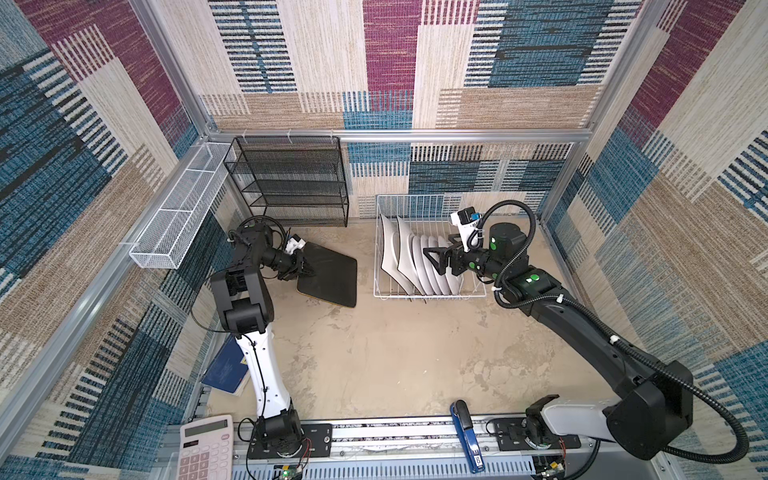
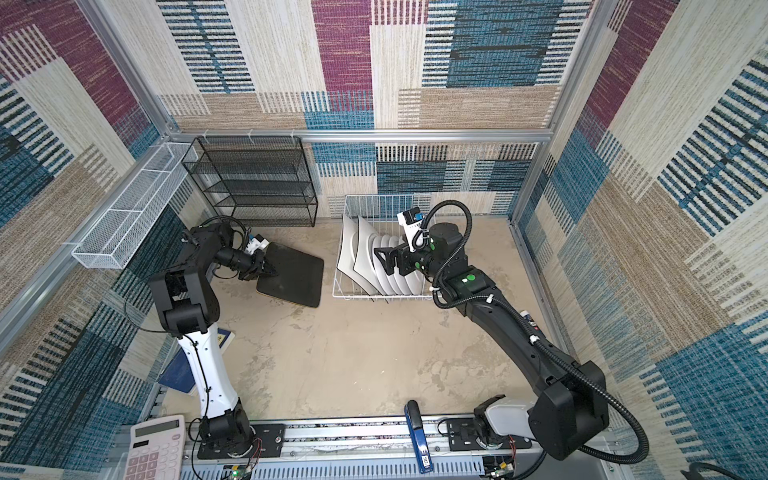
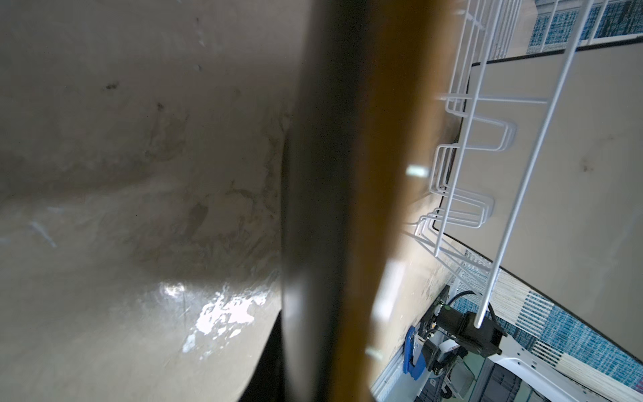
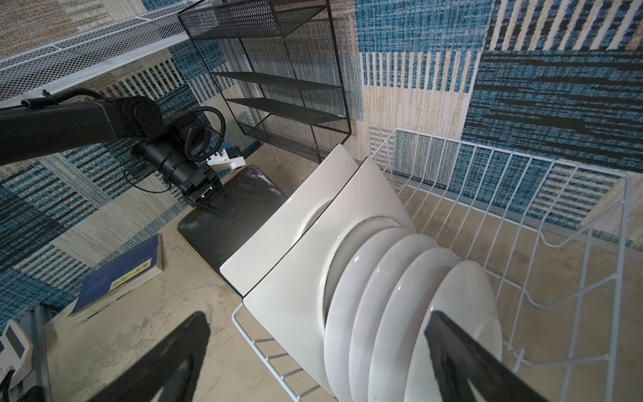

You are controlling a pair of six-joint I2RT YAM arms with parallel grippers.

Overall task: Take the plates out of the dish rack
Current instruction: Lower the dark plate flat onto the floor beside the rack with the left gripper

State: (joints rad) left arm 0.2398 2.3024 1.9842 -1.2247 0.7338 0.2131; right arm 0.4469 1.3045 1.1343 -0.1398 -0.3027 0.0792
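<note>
Black-backed plate (image 1: pixel 332 270), amber-edged in the left wrist view, is tilted over open table (image 1: pixel 395 365) beside the dish rack (image 1: pixel 428 296), pinched by the left gripper (image 1: pixel 309 272); the right gripper (image 1: pixel 432 262) gapes above racked plates (image 1: pixel 409 257).

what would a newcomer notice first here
White square and round plates stand on edge in a white open-wire dish rack right of middle, with the open right tool poised at them. Left of it, the left tool pinches a black-backed square plate held at a tilt over the table.
</note>
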